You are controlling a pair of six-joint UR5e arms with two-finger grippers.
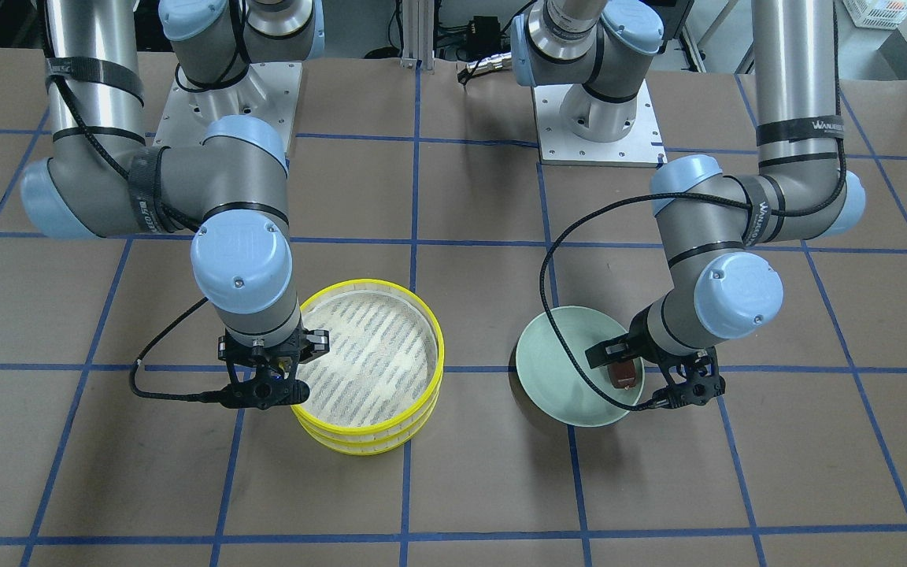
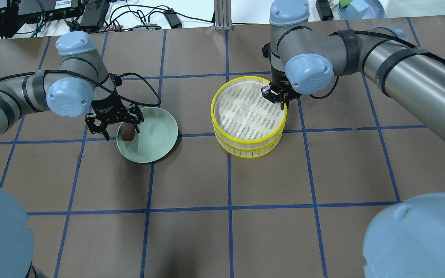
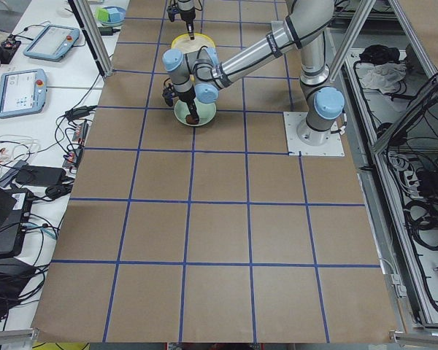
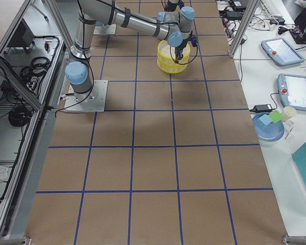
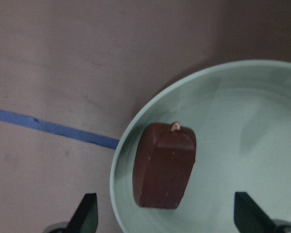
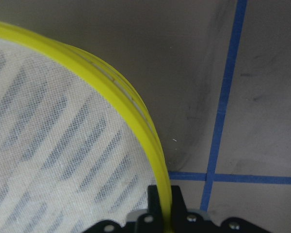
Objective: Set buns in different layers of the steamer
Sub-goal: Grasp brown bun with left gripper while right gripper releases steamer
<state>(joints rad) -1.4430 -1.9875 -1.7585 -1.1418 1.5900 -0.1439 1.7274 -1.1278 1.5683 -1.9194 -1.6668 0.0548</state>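
Observation:
The dark reddish-brown bun (image 2: 128, 132) lies at the edge of a pale green plate (image 2: 157, 143). My left gripper (image 2: 119, 126) hangs just above it, open, one finger on each side of the bun (image 5: 165, 165) in the left wrist view. The steamer (image 2: 248, 116) is a stack of two yellow-rimmed tiers; the top tier's woven floor is bare. My right gripper (image 2: 282, 98) is shut on the top tier's yellow rim (image 6: 136, 107) at its far right edge. The pale cream bun is not in view.
The brown table is marked with a blue tape grid (image 2: 228, 173). The arm bases (image 1: 599, 118) are bolted at the robot's side of the table. Cables and tablets lie beyond the table's ends.

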